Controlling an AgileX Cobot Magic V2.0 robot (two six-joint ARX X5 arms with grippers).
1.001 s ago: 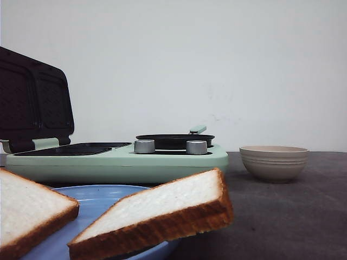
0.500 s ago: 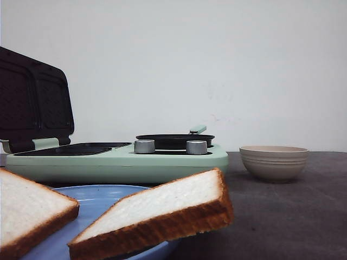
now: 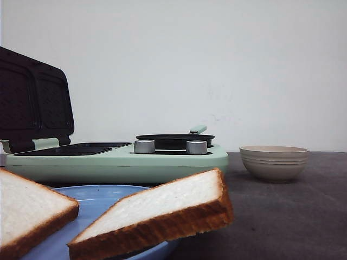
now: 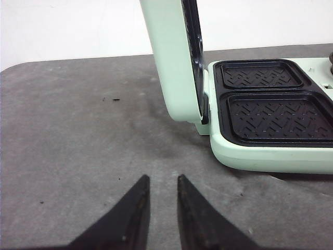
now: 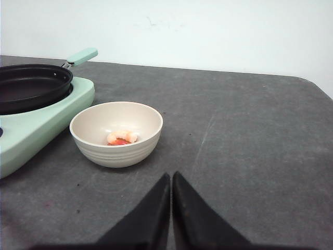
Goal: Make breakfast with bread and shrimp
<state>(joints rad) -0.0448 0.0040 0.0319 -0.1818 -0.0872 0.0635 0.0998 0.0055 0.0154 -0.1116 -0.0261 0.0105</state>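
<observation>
Two slices of bread lie on a blue plate [image 3: 97, 196] close to the front camera, one tilted [image 3: 162, 208] and one at the left edge [image 3: 27, 208]. A shrimp [image 5: 123, 137], pale with an orange-red end, rests inside the beige bowl [image 5: 117, 155], which also shows in the front view [image 3: 274, 162]. My right gripper [image 5: 171, 176] is shut and empty, hovering over the dark table just short of the bowl. My left gripper [image 4: 162, 180] is slightly open with nothing between its fingers, over bare table beside the green sandwich maker [image 4: 260, 156]. Neither gripper shows in the front view.
The mint-green breakfast maker [image 3: 119, 160] has its lid [image 3: 32, 103] raised, two ridged black plates [image 4: 281, 114] exposed, a black pan [image 5: 31, 86] on its right side and two silver knobs [image 3: 144, 147]. A white wall stands behind the table.
</observation>
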